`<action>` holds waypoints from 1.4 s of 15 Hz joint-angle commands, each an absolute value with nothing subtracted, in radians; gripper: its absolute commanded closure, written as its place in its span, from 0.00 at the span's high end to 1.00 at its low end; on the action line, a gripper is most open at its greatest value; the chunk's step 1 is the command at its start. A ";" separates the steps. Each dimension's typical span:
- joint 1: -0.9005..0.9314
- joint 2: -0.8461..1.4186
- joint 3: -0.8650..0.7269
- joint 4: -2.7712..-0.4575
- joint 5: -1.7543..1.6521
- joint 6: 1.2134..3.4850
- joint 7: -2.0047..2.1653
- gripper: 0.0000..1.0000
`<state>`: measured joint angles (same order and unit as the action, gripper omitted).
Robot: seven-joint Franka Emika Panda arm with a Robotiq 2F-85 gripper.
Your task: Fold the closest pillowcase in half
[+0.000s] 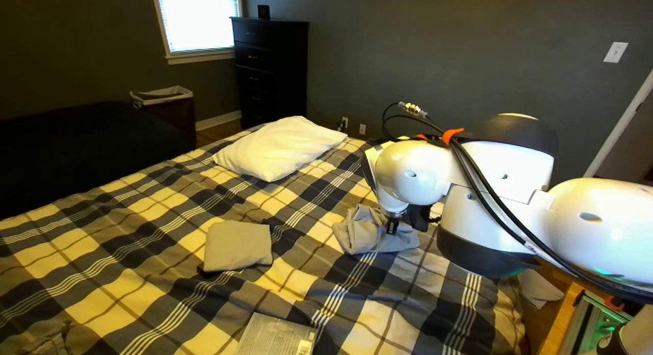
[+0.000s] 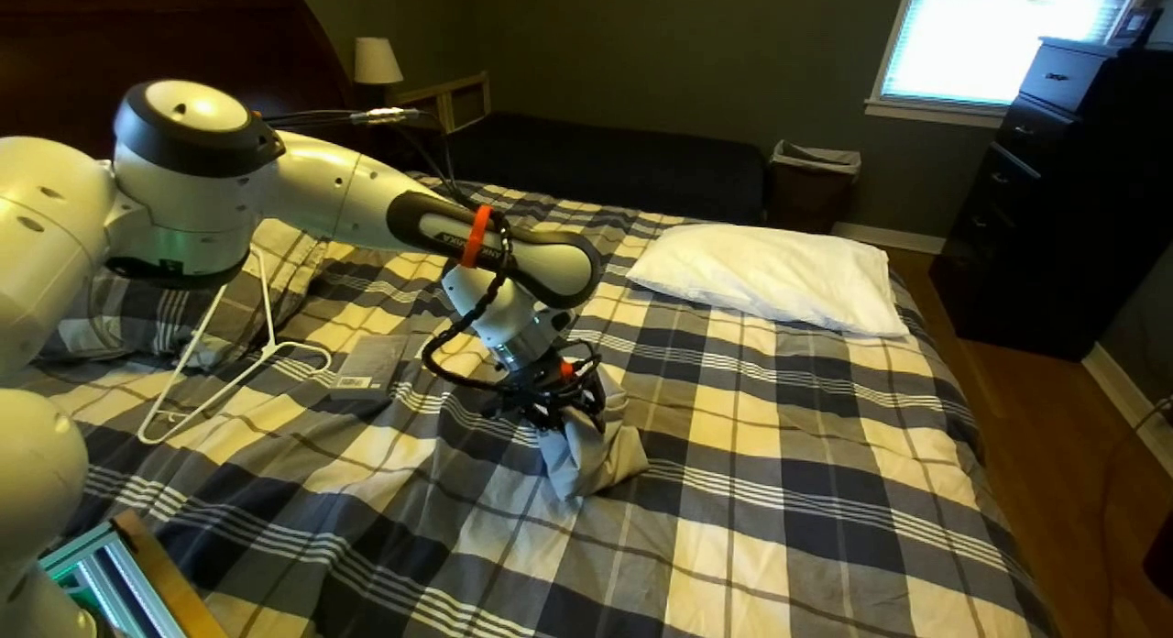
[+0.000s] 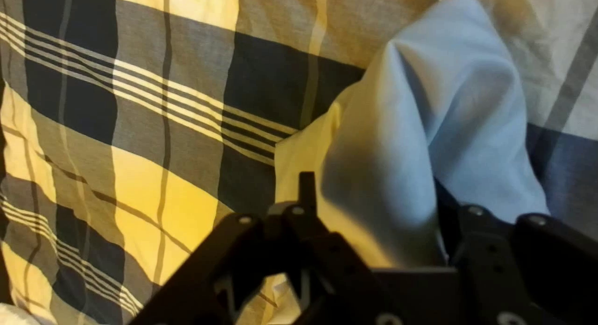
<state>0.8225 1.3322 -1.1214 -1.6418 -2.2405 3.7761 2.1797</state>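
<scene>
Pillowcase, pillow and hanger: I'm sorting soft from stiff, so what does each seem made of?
Pillowcase: matte, thin-looking fabric, by its soft folds; perhaps cotton, but the weave doesn't show.
Pillow: matte white fabric cover, seemingly over soft filling, by its plump shape; the filling is hidden.
Hanger: probably plastic, by its smooth white bars, though coated metal is possible.

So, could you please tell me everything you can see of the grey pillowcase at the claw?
The pillowcase looks like plain, light grey, thin fabric, tinted yellow and blue in the wrist view. It lies bunched on the plaid bedspread, with soft creases and a raised ridge, not neatly folded in half. The open claw straddles that ridge; whether its fingers press on the fabric I can't tell. Part is hidden behind the claw.
</scene>
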 commanded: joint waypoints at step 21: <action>0.235 1.523 -1.054 -1.059 -2.050 4.107 2.380 1.00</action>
